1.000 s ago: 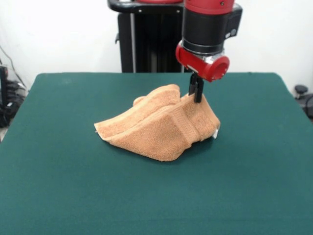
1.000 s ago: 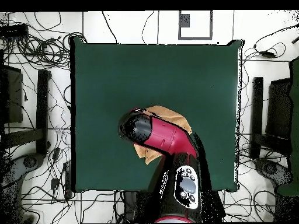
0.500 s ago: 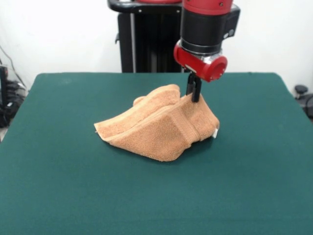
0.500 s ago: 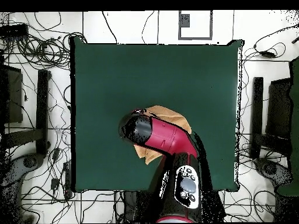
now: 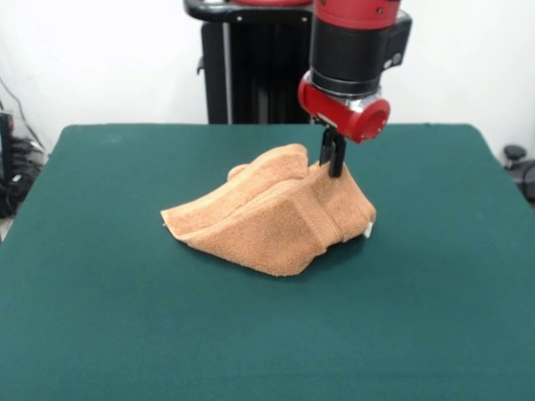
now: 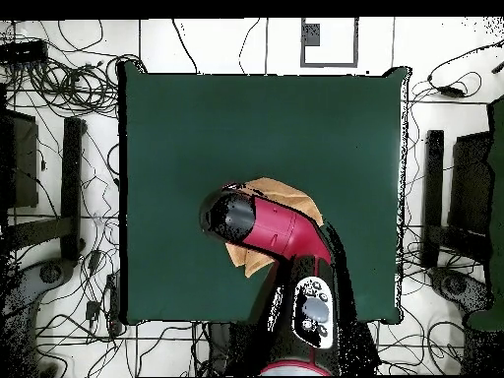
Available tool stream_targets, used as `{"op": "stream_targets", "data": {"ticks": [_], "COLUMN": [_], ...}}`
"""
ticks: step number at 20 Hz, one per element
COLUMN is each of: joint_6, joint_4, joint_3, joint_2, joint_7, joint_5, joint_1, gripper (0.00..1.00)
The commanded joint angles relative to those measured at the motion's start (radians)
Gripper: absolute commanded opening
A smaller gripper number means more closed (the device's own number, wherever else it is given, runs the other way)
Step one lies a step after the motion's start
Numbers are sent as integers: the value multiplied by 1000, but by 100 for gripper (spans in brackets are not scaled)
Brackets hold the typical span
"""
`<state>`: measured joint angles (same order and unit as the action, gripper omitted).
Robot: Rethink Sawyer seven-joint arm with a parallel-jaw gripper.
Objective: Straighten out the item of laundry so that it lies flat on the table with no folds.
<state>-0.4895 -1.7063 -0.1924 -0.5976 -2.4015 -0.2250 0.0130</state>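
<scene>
Terry-cloth towel (image 5: 272,217) sits bunched mid-surface (image 5: 100,317), nearer the pedestal edge, one peak pinched in the narrow gripper (image 5: 334,164). Soft and light, it will likely drape and sag; corners or border bands look like the best holds.

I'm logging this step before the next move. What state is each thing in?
Hand towel: bunched and folded, one corner lifted into a peak, not flat.
Care tag: hanging at the towel's edge.
Gripper: shut on the towel's raised corner.
Table: green cloth lying smooth.
</scene>
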Motion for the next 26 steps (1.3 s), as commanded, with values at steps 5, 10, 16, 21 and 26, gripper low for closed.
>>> {"op": "stream_targets", "data": {"ticks": [5, 10, 16, 21, 26], "joint_6": [-226, -193, -232, -236, -261], "joint_4": [139, 183, 257, 282, 331], "joint_3": [102, 147, 159, 187, 155], "joint_2": [50, 71, 77, 74, 91], "joint_7": [72, 82, 116, 133, 36], "joint_5": [106, 120, 164, 181, 172], "joint_1": [6, -10, -8, -20, 5], "gripper": [0, 0, 0, 0, 0]}}
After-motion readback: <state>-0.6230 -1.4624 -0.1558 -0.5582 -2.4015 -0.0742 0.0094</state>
